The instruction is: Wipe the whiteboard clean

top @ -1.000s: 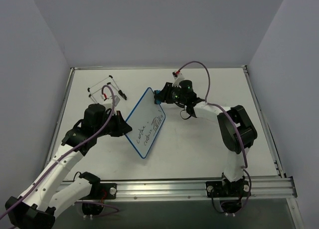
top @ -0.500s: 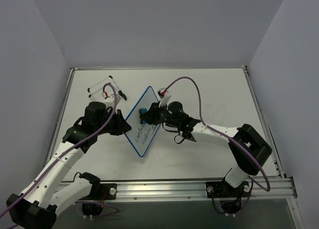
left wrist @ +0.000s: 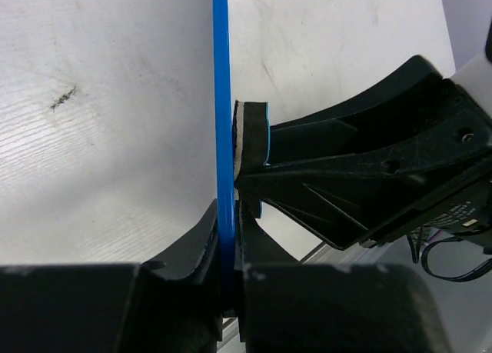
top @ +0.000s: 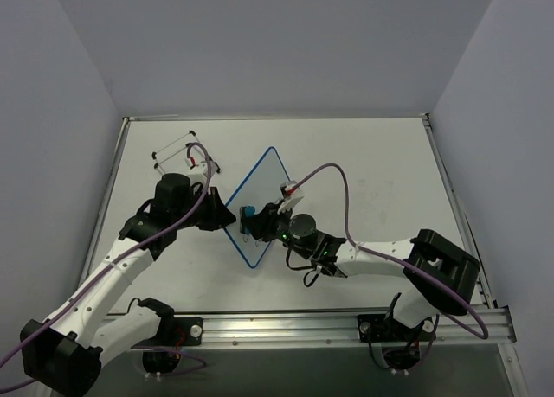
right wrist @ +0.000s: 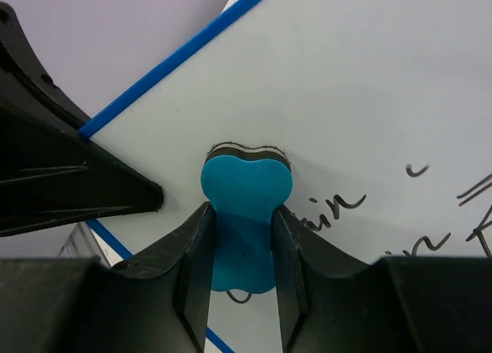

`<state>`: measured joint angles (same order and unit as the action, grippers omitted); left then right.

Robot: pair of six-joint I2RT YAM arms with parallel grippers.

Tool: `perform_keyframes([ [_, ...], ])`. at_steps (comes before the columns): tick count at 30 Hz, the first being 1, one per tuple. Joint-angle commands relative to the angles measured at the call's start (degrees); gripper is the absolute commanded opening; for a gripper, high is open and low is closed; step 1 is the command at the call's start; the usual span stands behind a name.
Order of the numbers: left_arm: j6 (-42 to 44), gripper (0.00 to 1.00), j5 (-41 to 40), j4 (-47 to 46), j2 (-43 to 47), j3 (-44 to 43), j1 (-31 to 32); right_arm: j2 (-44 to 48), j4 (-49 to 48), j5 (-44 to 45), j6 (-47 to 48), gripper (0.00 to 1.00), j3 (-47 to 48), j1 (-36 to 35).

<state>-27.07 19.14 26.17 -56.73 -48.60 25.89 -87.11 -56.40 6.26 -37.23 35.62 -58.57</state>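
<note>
My left gripper point(top: 225, 217) is shut on the left edge of the whiteboard point(top: 275, 179) and holds it tilted up off the table. From the left wrist I see the board edge-on as a thin blue frame point(left wrist: 222, 91) between my left gripper's point(left wrist: 228, 224) jaws. The right gripper point(right wrist: 242, 211) is shut on a small blue eraser point(right wrist: 246, 185), whose felt face presses on the whiteboard point(right wrist: 369, 91). Black handwriting point(right wrist: 338, 207) lies just right of the eraser. In the top view the eraser point(top: 249, 212) and right gripper point(top: 256, 220) sit near the board's left part.
A thin wire stand point(top: 184, 155) sits on the white table point(top: 389, 172) at the back left, behind my left arm. Grey walls enclose the table on three sides. A metal rail point(top: 346, 323) runs along the near edge.
The right gripper has carried the eraser from the board's far end down across its face toward the left gripper. The left gripper has kept the board tilted up about as before.
</note>
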Motion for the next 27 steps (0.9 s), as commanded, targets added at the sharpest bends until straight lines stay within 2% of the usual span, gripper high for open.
perform_keyframes([
  [1,-7.5,0.02,14.3,-12.9,1.4,-1.5,1.7,-1.3,-0.3,10.7,-3.6,0.0,-5.6,-1.0],
  [4,-8.6,0.02,14.8,-13.9,1.8,-1.0,1.6,-3.2,-3.2,13.0,-5.8,0.0,-8.2,-0.2],
  [11,-9.3,0.02,15.2,-15.6,2.3,0.8,1.7,-6.7,-6.0,7.9,-10.0,0.0,-9.2,2.1],
  [14,-9.1,0.02,15.3,-16.5,2.7,1.7,1.7,-4.9,-2.2,6.7,-14.0,0.0,-5.8,0.2],
  [20,-9.6,0.02,16.3,-18.7,2.3,3.2,1.7,-1.3,1.8,5.1,-15.8,0.0,1.8,-5.3],
  [27,-9.8,0.02,17.9,-19.6,2.3,3.6,1.6,1.3,10.7,3.0,-12.8,0.0,7.4,-2.7],
])
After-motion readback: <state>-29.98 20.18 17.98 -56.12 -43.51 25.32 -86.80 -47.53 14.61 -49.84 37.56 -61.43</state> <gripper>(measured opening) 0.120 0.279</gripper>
